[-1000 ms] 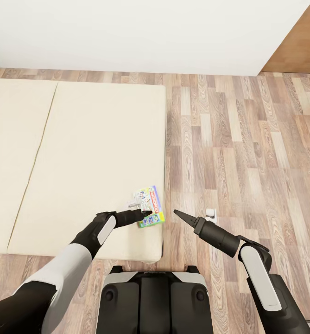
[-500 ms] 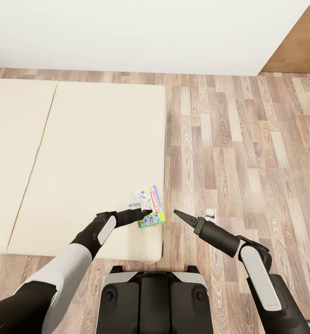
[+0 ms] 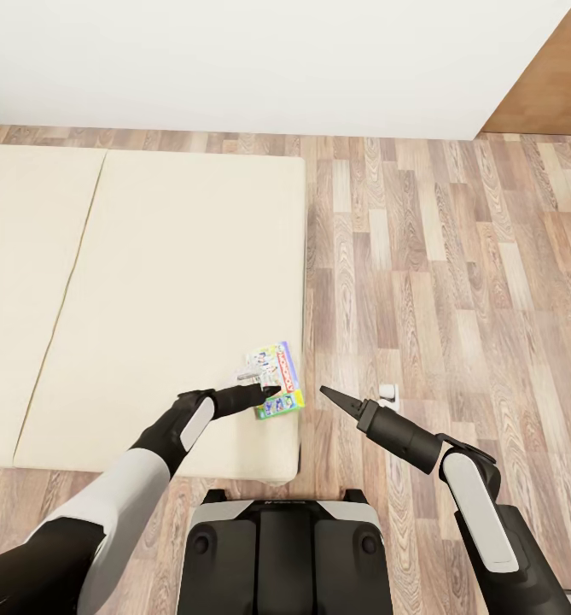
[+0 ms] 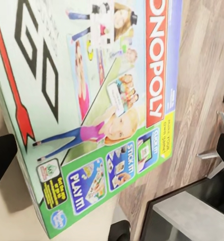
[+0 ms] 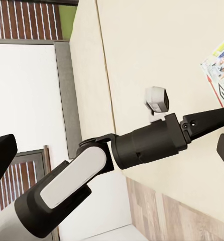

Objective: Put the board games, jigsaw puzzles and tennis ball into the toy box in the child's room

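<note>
1. Left gripper [image 3: 266, 392] is held low over the near edge of the board game [image 3: 272, 379]; in the left wrist view its dark fingertips [image 4: 2, 154] are spread wide at either side of the picture with the printed cover between them, so the jaws are judged open and nothing is gripped yet.

2. That green-edged game box lies flat on the bed [image 3: 148, 282], at the mattress corner nearest the robot, one side close to the mattress edge with wood floor [image 3: 456, 256] beyond.

3. For a sound grasp, the box is best approached from its overhanging or outer edge — a flat box on a soft mattress gives little room beneath for a lower finger.

4. The fingers should be set across the thin dimension of the box, well in from the corner, before being closed.

5. Right gripper [image 3: 323, 391] is poised over the floor just beside the bed corner, apart from the box; its fingers are spread wide open, carrying nothing — it could steady the far edge if needed.
</note>
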{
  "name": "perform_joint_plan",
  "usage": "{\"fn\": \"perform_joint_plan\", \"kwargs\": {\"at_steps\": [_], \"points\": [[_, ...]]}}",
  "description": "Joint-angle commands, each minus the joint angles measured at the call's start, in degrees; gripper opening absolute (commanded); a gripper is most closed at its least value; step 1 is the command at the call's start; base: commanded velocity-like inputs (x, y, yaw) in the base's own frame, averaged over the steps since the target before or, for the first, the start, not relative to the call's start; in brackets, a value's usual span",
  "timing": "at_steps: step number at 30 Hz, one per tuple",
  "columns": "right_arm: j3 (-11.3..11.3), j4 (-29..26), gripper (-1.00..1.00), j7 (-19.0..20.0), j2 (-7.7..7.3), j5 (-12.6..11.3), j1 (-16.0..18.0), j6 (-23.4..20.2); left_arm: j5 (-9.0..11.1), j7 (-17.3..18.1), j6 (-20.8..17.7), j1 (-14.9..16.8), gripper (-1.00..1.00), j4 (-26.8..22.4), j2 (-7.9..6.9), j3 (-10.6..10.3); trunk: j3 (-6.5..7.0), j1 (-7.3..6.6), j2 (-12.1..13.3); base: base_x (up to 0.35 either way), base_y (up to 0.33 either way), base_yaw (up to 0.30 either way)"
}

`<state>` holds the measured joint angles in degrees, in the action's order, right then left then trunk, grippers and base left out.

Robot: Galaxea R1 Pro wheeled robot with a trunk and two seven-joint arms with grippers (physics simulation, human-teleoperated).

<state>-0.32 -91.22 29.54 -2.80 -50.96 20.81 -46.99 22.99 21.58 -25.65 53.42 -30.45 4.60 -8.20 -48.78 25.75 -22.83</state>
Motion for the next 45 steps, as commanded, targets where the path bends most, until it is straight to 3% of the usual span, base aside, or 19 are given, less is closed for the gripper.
{"fn": "perform_joint_plan", "kwargs": {"at_steps": [1, 16, 45], "points": [[0.0, 0.0, 1.00, 0.1, -0.01, -0.1, 0.0, -0.3, 0.4, -0.1, -0.4, 0.0, 1.00, 0.0, 0.02, -0.1, -0.06, 0.03, -0.1, 0.000, 0.000, 0.000], [0.0, 0.0, 1.00, 0.1, -0.01, -0.1, 0.0, -0.3, 0.3, -0.8, -0.6, 0.0, 1.00, 0.1, 1.80, -0.1, -0.06, 0.03, -0.1, 0.000, 0.000, 0.000], [0.0, 0.0, 1.00, 0.1, -0.01, -0.1, 0.0, -0.3, 0.2, -1.1, -0.6, 0.0, 1.00, 0.1, 1.91, -0.1, -0.06, 0.03, -0.1, 0.000, 0.000, 0.000]]}}
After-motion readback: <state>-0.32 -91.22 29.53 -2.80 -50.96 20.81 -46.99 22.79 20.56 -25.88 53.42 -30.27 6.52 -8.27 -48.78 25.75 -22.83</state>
